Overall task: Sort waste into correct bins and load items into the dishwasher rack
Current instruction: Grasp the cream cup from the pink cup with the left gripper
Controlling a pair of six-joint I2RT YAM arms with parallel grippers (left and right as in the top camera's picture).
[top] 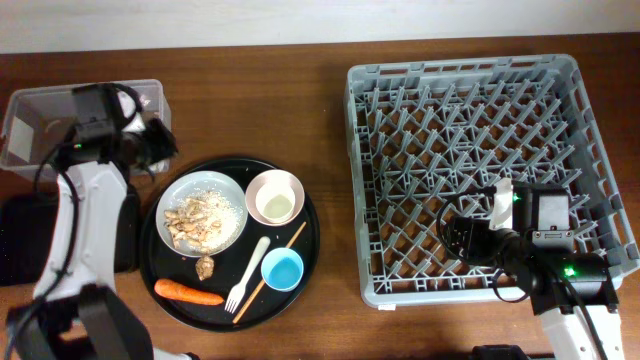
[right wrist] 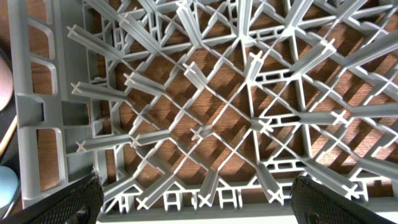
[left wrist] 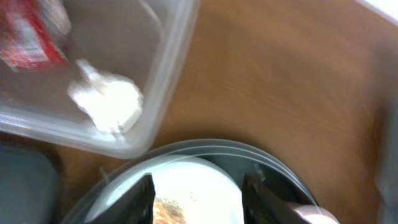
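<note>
The pale plate (top: pixel 205 210) holds white rice and beige chunks. It sits on the round tray with the cream bowl (top: pixel 275 197), light-blue cup (top: pixel 283 268), white fork (top: pixel 247 275), chopstick (top: pixel 275 268), carrot (top: pixel 188 292) and a beige chunk (top: pixel 205 267). My left gripper (top: pixel 150 145) is open and empty above the plate's far rim (left wrist: pixel 193 180). The clear tub (top: pixel 60 110) holds the red wrapper (left wrist: pixel 31 37) and the white tissue (left wrist: pixel 106 102). My right gripper (top: pixel 460 240) is open and empty (right wrist: pixel 199 208) over the near left part of the grey rack (top: pixel 490 100). No white cup is in view.
The round black tray (top: pixel 300 300) lies between the tub and the rack. The shallow black tray (top: pixel 15 240) lies at the left edge, partly under my left arm. Bare wood table shows between the tub and the rack (top: pixel 260 110).
</note>
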